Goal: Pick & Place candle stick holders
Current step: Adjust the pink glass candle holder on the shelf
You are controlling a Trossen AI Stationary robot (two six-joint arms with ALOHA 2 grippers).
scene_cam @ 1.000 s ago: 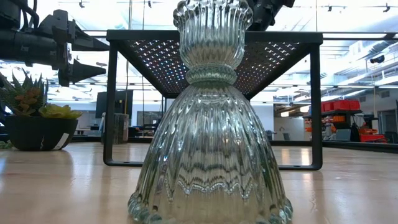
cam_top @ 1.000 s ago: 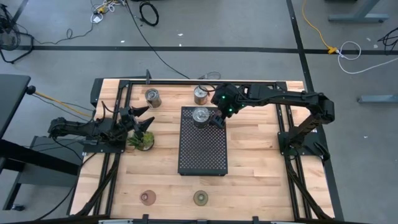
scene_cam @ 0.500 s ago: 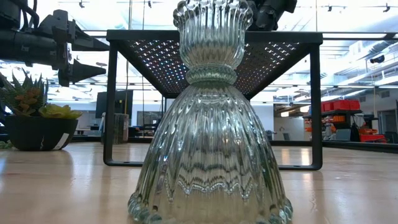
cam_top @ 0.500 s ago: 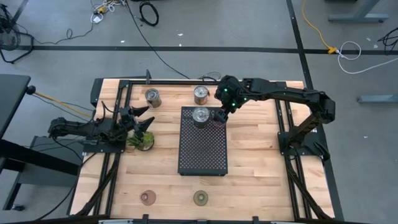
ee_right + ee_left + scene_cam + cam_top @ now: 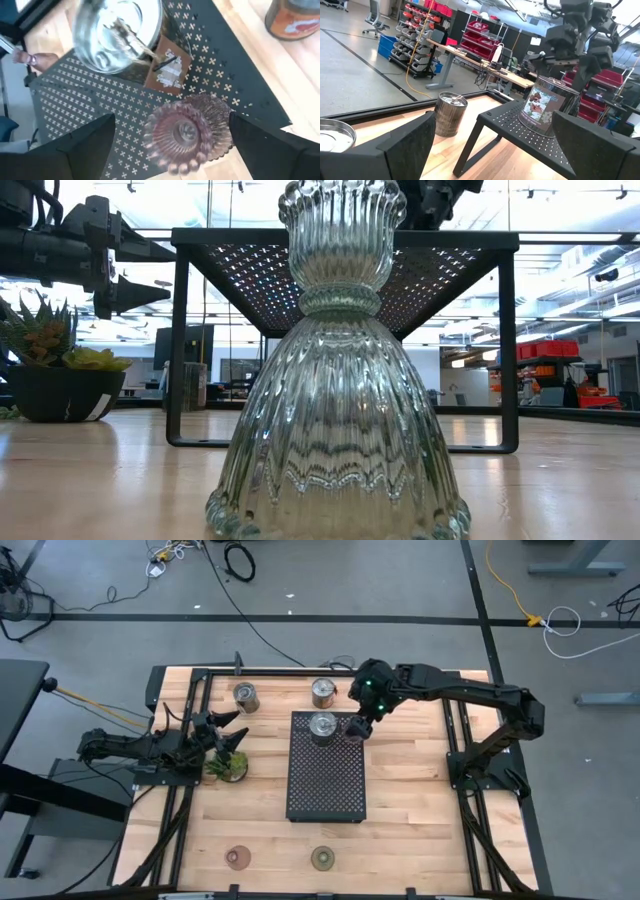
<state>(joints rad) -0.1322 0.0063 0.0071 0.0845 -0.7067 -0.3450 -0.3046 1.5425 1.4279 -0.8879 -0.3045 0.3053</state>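
Hovering right pincer (image 5: 357, 727) open, pink holder (image 5: 187, 131) just below

tray (image 5: 325, 780) mid-table | one metal cup (image 5: 323, 726) on tray's far end | ribbed holder (image 5: 187, 131) on tray just beside that cup | two cups (image 5: 246, 696) behind tray | plant (image 5: 228, 767) left of tray | two glass holders before tray

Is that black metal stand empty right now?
No: a shiny metal cup and a pink glass holder sit on the black stand.
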